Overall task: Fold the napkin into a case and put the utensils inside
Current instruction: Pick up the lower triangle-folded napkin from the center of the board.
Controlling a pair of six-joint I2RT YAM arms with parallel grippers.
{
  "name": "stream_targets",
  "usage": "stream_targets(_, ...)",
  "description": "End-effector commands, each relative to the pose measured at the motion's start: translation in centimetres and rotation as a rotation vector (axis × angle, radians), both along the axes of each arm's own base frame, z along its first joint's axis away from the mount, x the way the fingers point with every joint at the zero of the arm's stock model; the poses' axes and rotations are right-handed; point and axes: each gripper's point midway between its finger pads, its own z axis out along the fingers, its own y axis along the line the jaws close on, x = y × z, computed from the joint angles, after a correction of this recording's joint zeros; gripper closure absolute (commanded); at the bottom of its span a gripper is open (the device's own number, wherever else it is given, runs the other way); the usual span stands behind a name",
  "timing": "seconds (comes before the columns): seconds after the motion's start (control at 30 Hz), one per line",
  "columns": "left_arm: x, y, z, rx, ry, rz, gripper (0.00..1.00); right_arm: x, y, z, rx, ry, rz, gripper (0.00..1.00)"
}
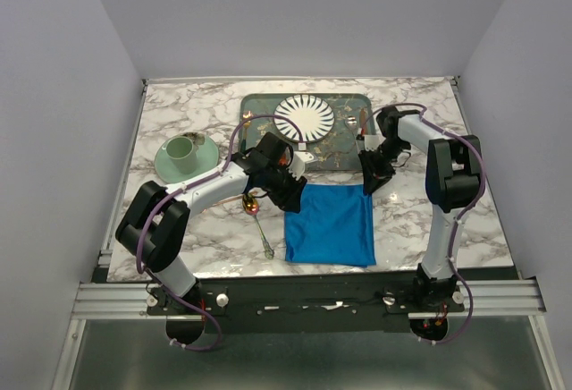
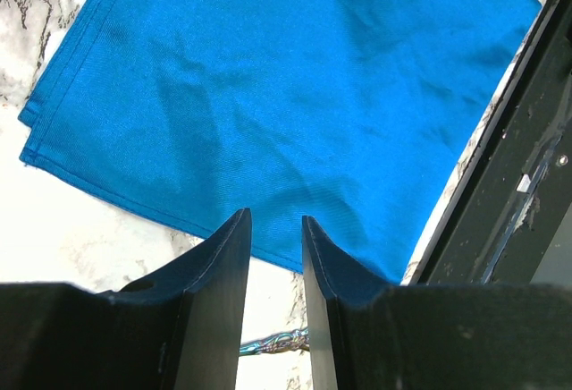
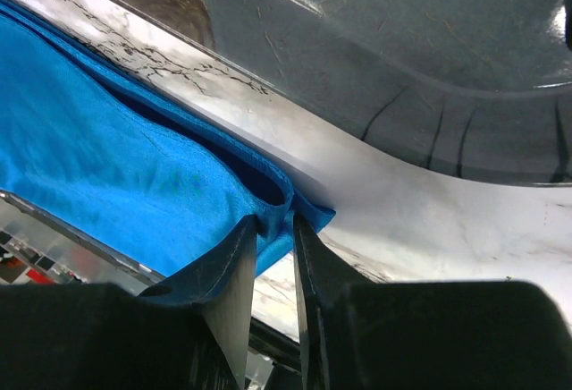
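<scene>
We are looking down on the marble table [image 1: 429, 229], where the grey-green tray [image 1: 341, 154] is sitting at the far side and carrying the striped plate [image 1: 305, 117]. The blue napkin [image 1: 331, 226] is lying folded flat by the near edge, just in front of the tray. Our right gripper [image 3: 275, 224] is about to pinch its far right corner, cloth between the fingers. Our left gripper [image 2: 275, 229] is hanging over the far left corner, jaws narrowly apart and gripping nothing. The spoon [image 1: 259, 226] is lying just left of the napkin.

Folded blue napkin [image 1: 329, 225], spoon [image 1: 261, 229] alongside
</scene>
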Motion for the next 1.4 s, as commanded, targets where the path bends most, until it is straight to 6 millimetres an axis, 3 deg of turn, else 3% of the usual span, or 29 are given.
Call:
stream_targets(0.0,0.6,-0.6,1.2,-0.036,-0.023,-0.004,0.60,-0.4,0.9,0.1,0.037,0.028,-0.016,0.73)
stream_targets(0.13,0.6,-0.5,1.2,-0.035,-0.026,-0.005,0.60,-0.8,1.3,1.8,0.063,0.021,-0.020,0.99)
stream_targets(0.3,0.5,-0.3,1.4,-0.036,-0.029,-0.003,0.60,-2.1,0.8,3.7,0.052,-0.004,-0.015,0.99)
stream_targets(0.4,0.5,-0.1,1.4,-0.030,-0.029,-0.002,0.60,-3.1,0.1,3.4,0.021,0.010,-0.009,0.99)
stream_targets(0.63,0.6,0.4,0.9,-0.012,-0.027,0.002,0.60,-2.9,-1.5,0.5,-0.062,0.038,-0.009,0.99)
stream_targets(0.87,1.0,0.5,0.0,0.007,-0.035,-0.003,0.60,-1.6,-1.5,-1.4,-0.079,0.045,-0.012,0.99)
stream_targets(1.07,2.0,0.0,0.7,-0.010,-0.084,-0.009,0.58,-1.9,-0.7,1.2,-0.024,0.034,-0.023,0.82)
stream_targets(1.13,2.9,-0.7,1.7,-0.047,-0.123,0.007,0.57,-2.2,-0.7,2.3,-0.014,0.017,-0.034,0.78)
stream_targets(1.37,4.7,-2.0,3.4,-0.100,-0.186,0.045,0.55,-2.9,-1.5,2.2,-0.016,0.031,-0.084,0.64)
